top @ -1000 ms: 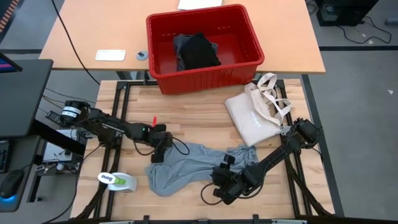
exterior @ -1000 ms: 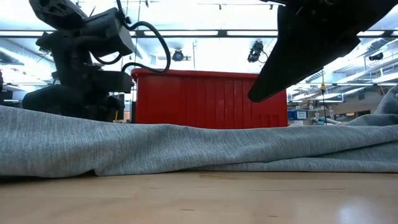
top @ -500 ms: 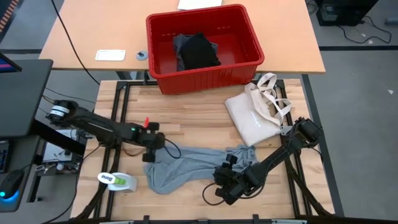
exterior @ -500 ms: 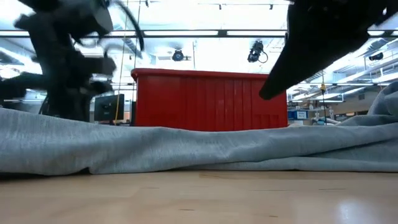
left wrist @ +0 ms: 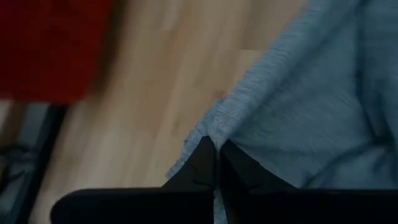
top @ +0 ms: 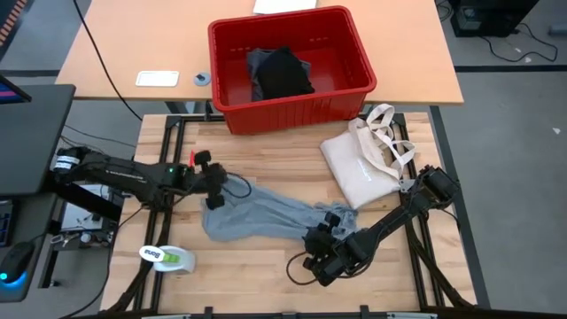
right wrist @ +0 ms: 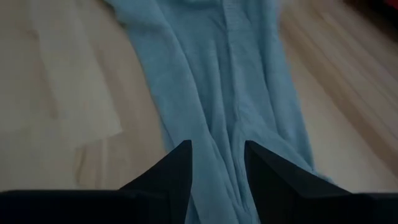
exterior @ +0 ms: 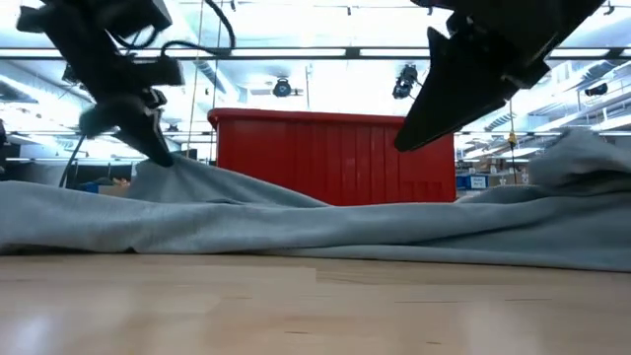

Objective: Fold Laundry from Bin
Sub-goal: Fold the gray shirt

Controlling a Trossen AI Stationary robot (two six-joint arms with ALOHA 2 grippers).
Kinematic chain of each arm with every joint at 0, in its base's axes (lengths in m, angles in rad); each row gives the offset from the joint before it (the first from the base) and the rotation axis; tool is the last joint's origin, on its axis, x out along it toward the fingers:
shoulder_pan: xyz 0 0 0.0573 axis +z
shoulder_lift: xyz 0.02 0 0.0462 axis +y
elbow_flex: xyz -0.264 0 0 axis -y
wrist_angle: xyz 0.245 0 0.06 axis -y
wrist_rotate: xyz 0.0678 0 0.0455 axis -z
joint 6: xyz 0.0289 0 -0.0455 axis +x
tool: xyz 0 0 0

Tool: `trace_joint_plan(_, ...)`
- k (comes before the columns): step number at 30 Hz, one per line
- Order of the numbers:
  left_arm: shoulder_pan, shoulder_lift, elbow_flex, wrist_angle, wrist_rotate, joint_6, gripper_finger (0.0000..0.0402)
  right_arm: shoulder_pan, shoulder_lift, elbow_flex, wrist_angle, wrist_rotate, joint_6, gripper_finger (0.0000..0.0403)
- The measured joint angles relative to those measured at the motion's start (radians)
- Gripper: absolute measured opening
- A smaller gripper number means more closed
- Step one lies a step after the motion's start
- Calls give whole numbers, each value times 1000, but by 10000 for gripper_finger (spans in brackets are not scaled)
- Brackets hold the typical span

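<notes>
My left gripper (top: 210,188), left of frame centre, pinches the grey T-shirt (top: 252,217); my right gripper (top: 330,237) hovers empty above its other end.

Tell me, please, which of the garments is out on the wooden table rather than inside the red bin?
The light grey T-shirt, held by the left gripper only. The black garment lies in the bin.

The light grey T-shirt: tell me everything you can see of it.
The light grey T-shirt is soft knit cloth, lying crumpled and stretched into a long band across the wooden table, in front of the red bin. The left gripper is shut on its edge and lifts that end. The right gripper is part open and empty above the other end. No chest mark shows.
</notes>
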State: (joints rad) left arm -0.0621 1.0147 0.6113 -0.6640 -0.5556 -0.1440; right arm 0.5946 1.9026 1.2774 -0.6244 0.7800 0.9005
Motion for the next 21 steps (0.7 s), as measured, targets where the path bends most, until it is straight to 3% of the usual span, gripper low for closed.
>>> trace_joint_plan(4,99,30,0,3,-40,-5,22,-24,0,0,-24,8,36,154)
trace_joint_plan(7,158,42,0,3,-60,6,53,-35,0,0,-8,-20,23,154)
trace_joint_plan(18,260,42,2,111,-62,160,271,-20,0,0,27,-37,-9,154)
trace_joint_plan(20,254,41,6,116,-14,170,293,-12,0,0,20,-30,-13,154)
trace_joint_plan(21,247,41,10,110,59,187,299,-8,0,0,16,-26,-13,154)
